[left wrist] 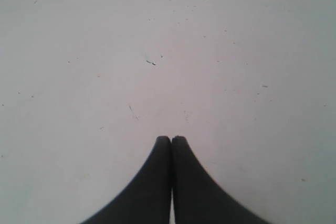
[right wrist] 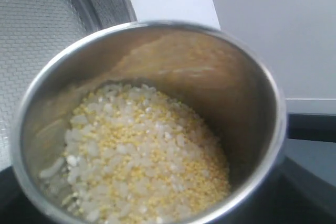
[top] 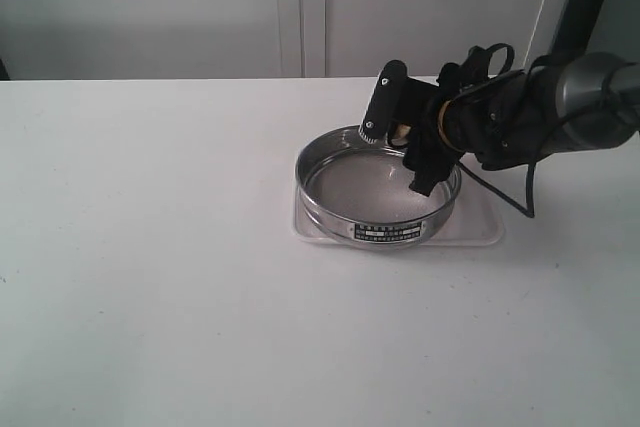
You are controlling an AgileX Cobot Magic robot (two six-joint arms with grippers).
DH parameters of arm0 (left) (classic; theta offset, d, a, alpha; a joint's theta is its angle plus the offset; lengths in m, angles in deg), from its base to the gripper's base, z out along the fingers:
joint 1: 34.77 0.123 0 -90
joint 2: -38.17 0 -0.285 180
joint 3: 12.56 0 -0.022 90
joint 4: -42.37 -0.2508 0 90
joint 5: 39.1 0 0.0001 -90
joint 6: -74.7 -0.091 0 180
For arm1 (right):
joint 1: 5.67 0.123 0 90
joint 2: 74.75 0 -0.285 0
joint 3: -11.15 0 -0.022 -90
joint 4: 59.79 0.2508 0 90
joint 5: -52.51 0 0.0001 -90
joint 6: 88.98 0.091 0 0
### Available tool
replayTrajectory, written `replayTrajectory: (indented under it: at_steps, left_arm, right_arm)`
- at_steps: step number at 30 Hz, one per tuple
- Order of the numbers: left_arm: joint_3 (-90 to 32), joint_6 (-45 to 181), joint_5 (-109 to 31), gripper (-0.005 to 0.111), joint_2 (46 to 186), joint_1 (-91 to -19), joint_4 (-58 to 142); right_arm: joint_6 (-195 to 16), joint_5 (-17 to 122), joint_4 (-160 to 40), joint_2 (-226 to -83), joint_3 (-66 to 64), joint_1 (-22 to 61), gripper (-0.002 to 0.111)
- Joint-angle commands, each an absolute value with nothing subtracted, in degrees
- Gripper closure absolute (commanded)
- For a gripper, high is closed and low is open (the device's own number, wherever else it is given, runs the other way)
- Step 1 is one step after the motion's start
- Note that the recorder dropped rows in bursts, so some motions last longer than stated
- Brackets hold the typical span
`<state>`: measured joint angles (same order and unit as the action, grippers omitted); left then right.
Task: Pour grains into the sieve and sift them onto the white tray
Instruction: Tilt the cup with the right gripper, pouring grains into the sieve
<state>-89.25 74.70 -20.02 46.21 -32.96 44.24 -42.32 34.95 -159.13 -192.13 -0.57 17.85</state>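
Observation:
The sieve (top: 378,230), a wide steel ring with a mesh bottom and a label on its rim, sits on the white tray (top: 482,233) right of the table's middle. The mesh looks bare. My right gripper (top: 405,137) hangs over the sieve's far right rim, shut on a small steel cup (right wrist: 262,82). The cup is tilted, and the grains (right wrist: 142,156), yellow and whitish, lie heaped against its lower side. Part of the sieve (right wrist: 37,35) shows just beyond the cup's lip. My left gripper (left wrist: 171,139) is shut on nothing above bare table and is outside the exterior view.
The white table (top: 150,247) stretches wide to the left and front of the tray. A black cable (top: 520,202) loops down behind the tray's right end. A pale wall stands behind the table's far edge.

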Motion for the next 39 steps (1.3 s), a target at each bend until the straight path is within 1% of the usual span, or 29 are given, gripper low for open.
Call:
replayTrajectory:
  at_steps: [1, 5, 8, 16, 29, 39]
  left_arm:
    - [-89.78, 74.70, -19.71, 0.107, 45.96, -33.23, 44.44]
    - [-89.78, 74.70, -19.71, 0.107, 45.96, -33.23, 44.44]
    - [-89.78, 74.70, -19.71, 0.107, 45.96, -33.23, 44.44]
    - [-89.78, 74.70, -19.71, 0.107, 45.96, -33.23, 44.44]
    - [-89.78, 74.70, -19.71, 0.107, 45.96, -33.23, 44.44]
    - [-89.78, 74.70, -19.71, 0.107, 45.96, -33.23, 44.44]
  right_arm:
    - [-42.91, 32.06, -159.73, -192.51, 0.83, 18.25, 0.108]
    - [-44.12, 28.51, -159.73, -194.09, 1.86, 18.86, 0.108]
    - [-50.89, 28.14, -159.73, -194.68, 1.86, 20.05, 0.108]
    - [-55.95, 25.37, -159.73, -194.73, 1.86, 20.57, 0.108]
    - [-64.80, 22.68, -159.73, -194.73, 1.86, 20.57, 0.108]
    - [-72.42, 23.14, -159.73, -195.92, 2.09, 20.57, 0.108]
